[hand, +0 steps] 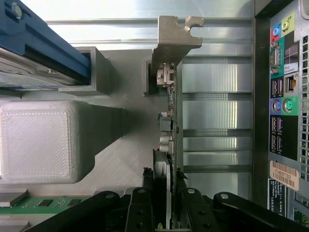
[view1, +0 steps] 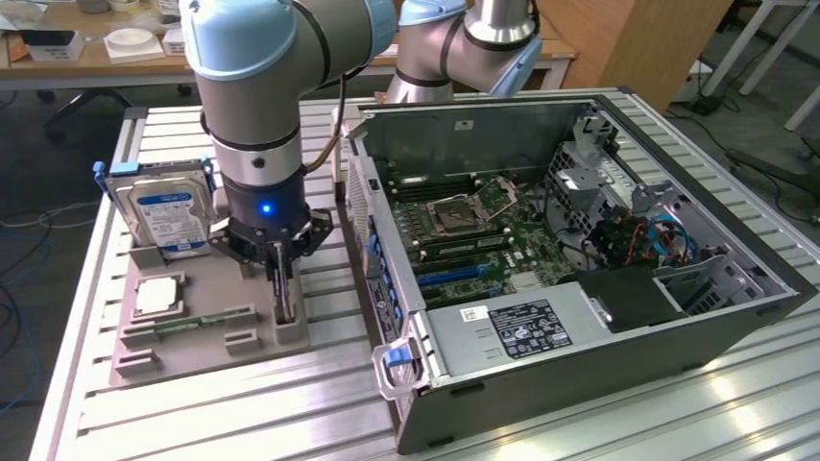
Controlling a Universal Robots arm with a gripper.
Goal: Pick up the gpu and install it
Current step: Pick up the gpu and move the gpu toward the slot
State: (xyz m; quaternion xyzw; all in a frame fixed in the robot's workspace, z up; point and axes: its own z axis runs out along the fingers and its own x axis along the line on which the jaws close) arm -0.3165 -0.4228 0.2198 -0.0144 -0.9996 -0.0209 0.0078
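The tool (view1: 279, 277) was lowered over the top edge of the graphics card (hand: 172, 101). The card stood on edge in a gray holder (view1: 192, 357) on the desk (view1: 230, 418), beside the open computer case (view1: 717, 322). The tool gripped the card. A hard drive (view1: 164, 213) stood upright in the same holder.

A silver hard drive (view1: 164, 206) with a blue label stands upright at the far end of a grey printed holder (view1: 192, 357) on the slatted aluminium bench (view1: 256, 418). A processor chip (view1: 156, 296) lies flat in the holder, with a green memory stick (view1: 192, 324) just beside it. On the exterior view's right, an open computer case (view1: 717, 331) exposes its motherboard (view1: 513, 240) and labelled power supply (view1: 519, 331). Coloured rear ports (hand: 282, 96) line the case's back panel.
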